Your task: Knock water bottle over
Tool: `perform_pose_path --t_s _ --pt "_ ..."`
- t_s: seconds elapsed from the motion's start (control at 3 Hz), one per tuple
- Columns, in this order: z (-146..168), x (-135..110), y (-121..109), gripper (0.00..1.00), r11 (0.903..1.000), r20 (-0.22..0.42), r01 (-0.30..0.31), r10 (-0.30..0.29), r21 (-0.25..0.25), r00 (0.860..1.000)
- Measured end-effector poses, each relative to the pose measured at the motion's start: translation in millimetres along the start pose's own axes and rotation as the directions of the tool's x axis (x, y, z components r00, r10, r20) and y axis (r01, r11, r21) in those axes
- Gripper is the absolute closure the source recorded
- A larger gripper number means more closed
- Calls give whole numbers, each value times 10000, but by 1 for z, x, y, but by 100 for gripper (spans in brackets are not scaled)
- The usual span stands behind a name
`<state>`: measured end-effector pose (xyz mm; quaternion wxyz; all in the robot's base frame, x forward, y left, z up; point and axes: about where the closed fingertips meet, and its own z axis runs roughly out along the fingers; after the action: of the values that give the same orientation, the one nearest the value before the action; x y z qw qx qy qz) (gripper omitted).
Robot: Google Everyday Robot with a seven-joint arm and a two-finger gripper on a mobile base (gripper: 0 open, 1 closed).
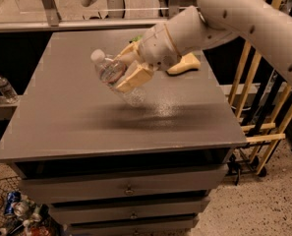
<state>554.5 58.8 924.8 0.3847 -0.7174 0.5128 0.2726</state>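
Observation:
The water bottle (110, 71), clear with a white cap and a label band, is tilted with its cap up and to the left over the middle of the grey table (76, 127). Its bottom end is low, near the tabletop. My gripper (128, 69) reaches in from the upper right, with its tan fingers (135, 76) on either side of the bottle's middle, closed on it. The white arm (234, 14) runs off to the upper right.
A yellow object (186, 65) lies on the table behind the gripper, and a bit of a green bag (134, 38) shows past the arm. A second bottle (5, 87) stands on a low shelf at left. A wooden rack (263, 127) is at right. Cans fill a basket (13, 210) at lower left.

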Motion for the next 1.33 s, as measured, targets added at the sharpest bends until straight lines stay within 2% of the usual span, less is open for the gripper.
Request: perform_pose_path --t_s 0.33,0.67,1.0,1.33 --pt "24 2 2 100 9931 -2096 705 -888 -934 9737" --pt "78 9 27 100 9337 -4203 1509 -2853 -3246 8613" --pt "100 33 35 100 8696 -5330 1589 -4207 -4675 7341" --pt "99 34 34 84 8629 -5451 1605 -4360 -4793 7161"
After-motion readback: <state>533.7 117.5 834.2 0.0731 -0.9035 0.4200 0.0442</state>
